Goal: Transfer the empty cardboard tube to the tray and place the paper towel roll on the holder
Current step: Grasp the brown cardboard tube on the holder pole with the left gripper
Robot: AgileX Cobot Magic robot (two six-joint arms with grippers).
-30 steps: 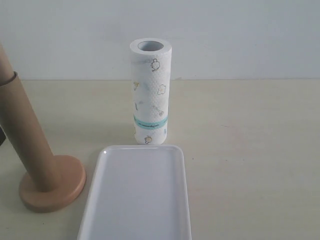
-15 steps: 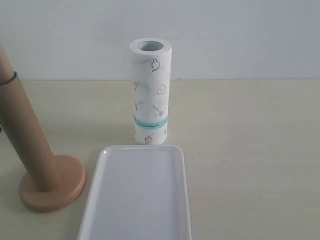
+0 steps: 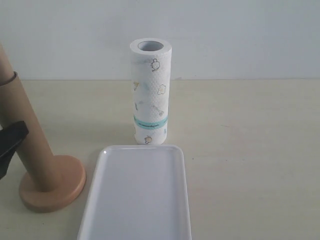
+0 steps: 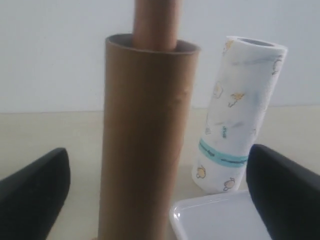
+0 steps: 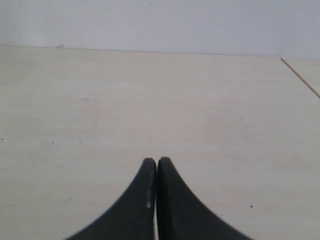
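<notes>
Because the tray [image 3: 140, 200] lies nearest, in the middle, with its left rim just beside the holder [image 3: 67, 182], it could get bumped if the holder slides. On the near left the tube [image 3: 37, 160] sits over the holder's post [image 4: 156, 22], and the post pokes out of the top. The left gripper [image 4: 157, 162] is at the tube with its jaws spread wide, one finger on each side, and neither finger touches it. I think the job now is to pinch the tube and lift it off. If the jaws close off to one side, they could push the tube and tip the holder over. If they squeeze too hard, the thin tube could get squashed and rub on the post. If the lift does not go straight along the post, the tube could catch, and the whole holder could come up with it and then drop. Farther back the roll [image 3: 150, 95] stands on its end, just behind the tray's far rim. A tube swung too far could knock it down, and it might roll away. The right gripper [image 5: 157, 167] has its jaws pressed tight together with nothing in them, above bare table [image 5: 150, 100], so I think it cannot steady the holder from there.
</notes>
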